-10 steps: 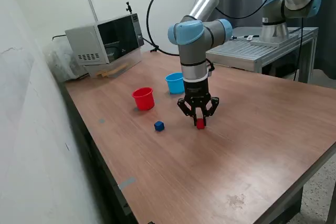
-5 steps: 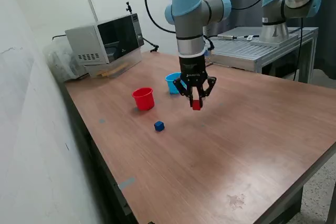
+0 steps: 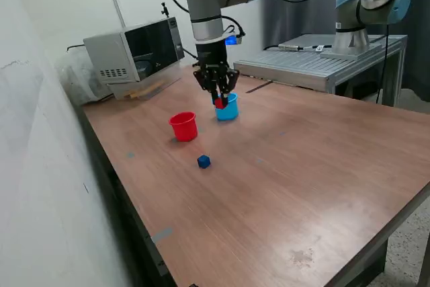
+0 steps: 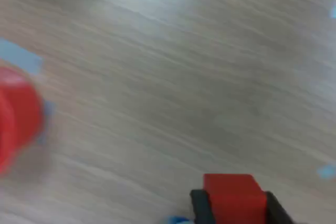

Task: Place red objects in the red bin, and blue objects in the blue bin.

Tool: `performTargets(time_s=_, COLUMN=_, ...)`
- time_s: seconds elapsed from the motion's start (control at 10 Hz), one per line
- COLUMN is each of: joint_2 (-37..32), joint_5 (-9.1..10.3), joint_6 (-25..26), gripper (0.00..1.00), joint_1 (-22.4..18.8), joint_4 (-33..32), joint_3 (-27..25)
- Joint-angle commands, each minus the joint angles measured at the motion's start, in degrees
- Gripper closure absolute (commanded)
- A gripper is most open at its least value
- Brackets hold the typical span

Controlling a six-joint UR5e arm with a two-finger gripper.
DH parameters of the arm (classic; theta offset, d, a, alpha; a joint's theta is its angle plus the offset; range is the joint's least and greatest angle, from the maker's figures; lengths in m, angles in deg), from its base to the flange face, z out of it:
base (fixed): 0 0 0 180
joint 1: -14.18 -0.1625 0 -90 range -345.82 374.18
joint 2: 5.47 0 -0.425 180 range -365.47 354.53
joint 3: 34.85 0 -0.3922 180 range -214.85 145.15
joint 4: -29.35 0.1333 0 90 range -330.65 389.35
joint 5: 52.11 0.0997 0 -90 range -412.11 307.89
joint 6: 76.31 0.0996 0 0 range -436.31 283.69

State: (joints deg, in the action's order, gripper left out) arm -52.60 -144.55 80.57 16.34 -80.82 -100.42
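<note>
My gripper [image 3: 218,99] is shut on a tiny red cube [image 3: 218,103] and holds it in the air, in front of the light blue cup [image 3: 228,109] in the exterior view. The cube [image 4: 233,198] shows between the dark fingers [image 4: 200,208] in the blurred wrist view. The red cup [image 3: 183,126] stands on the table to the exterior view's left of the gripper; it also shows in the wrist view [image 4: 16,116]. One dark blue cube [image 3: 204,161] lies on the table nearer the camera. The other red and blue cubes are not in view.
A microwave-like box [image 3: 134,48] stands at the back of the wooden table [image 3: 289,186]. A metal bench [image 3: 322,62] with a second arm's base [image 3: 353,28] stands at the exterior view's right. The table edge runs along the exterior view's left.
The gripper lifted the red cube off the table and carried it up and to the exterior view's left, to beside the light blue cup. The blue cube and both cups stayed put.
</note>
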Motion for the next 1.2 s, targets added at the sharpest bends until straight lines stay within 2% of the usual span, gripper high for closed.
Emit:
performTargets(time_s=0.0, joint_2=-0.1, joint_5=-0.99, joint_6=0.3, gripper=1.0, joint_1=5.9, joint_4=0.3, joint_3=1.7)
performTargets(time_s=0.2, joint_2=0.3, joint_5=-0.55, joint_6=0.4, gripper=1.0, joint_1=9.3, joint_4=-0.2, joint_3=3.5)
performTargets(time_s=0.4, joint_2=0.4, joint_5=-0.11, joint_6=3.9, gripper=1.0, joint_1=11.5, joint_4=-3.2, joint_3=3.8)
performTargets(time_s=0.6, joint_2=1.9, joint_5=-0.02, joint_6=5.7, gripper=1.0, joint_1=11.8, joint_4=-4.6, joint_3=4.0)
performTargets(time_s=0.9, joint_2=6.4, joint_5=-0.11, joint_6=7.9, gripper=1.0, joint_1=11.8, joint_4=-10.6, joint_3=3.8)
performTargets(time_s=1.1, joint_2=7.6, joint_5=-0.11, joint_6=8.2, gripper=1.0, joint_1=11.8, joint_4=-10.9, joint_3=4.0)
